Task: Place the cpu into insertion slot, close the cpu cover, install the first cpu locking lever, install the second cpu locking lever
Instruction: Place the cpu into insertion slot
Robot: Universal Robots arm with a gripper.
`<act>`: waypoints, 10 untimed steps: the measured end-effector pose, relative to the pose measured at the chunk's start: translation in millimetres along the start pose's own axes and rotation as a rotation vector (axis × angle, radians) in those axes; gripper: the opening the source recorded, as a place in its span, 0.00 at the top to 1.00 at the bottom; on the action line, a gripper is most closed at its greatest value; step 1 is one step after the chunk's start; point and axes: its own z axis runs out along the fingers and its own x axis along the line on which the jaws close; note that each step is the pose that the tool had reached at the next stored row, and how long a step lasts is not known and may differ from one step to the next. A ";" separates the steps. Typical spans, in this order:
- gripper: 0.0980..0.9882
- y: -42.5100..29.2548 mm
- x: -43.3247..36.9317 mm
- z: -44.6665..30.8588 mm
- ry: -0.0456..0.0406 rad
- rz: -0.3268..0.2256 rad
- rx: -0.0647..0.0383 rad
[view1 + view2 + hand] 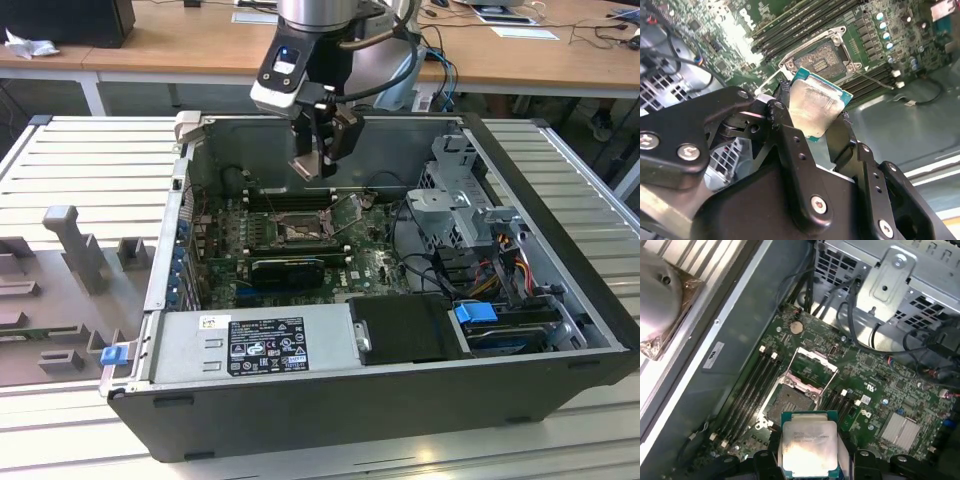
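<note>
From beside the bench, the arm hangs over the open computer case (320, 415), which lies on its side on a slatted metal table (90, 165). The gripper (318, 160) is clamped on the cpu (303, 166), a finger pressed to each of two opposite edges, and it holds the chip in the air above the green motherboard (372, 262), clear of everything below.

In the second wrist view the black fingers (782, 107) pinch the cpu (816, 104), its pale metal lid facing the camera and a green border showing around it. Beyond the chip sits the insertion slot (822, 56), bare and uncovered.

The first wrist view shows the same grip from the other side: the cpu (809, 446) sits between the fingers of the gripper (809, 462), and the insertion slot (790, 402) lies just past it on the board. The cpu cover (815, 366) stands tilted up from the far edge of the slot. Long black memory slots (757, 385) run on both sides of the socket.

In the exterior view, a grey power supply (250, 342) fills the near edge of the case, and a metal drive cage (462, 205) sits toward the exterior view's right
</note>
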 end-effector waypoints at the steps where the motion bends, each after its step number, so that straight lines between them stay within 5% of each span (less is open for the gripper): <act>1: 0.52 -0.1 0.0 1.6 -0.0006 0.020 0.002; 10: 0.52 -1.0 -0.2 11.3 -0.0013 0.113 0.013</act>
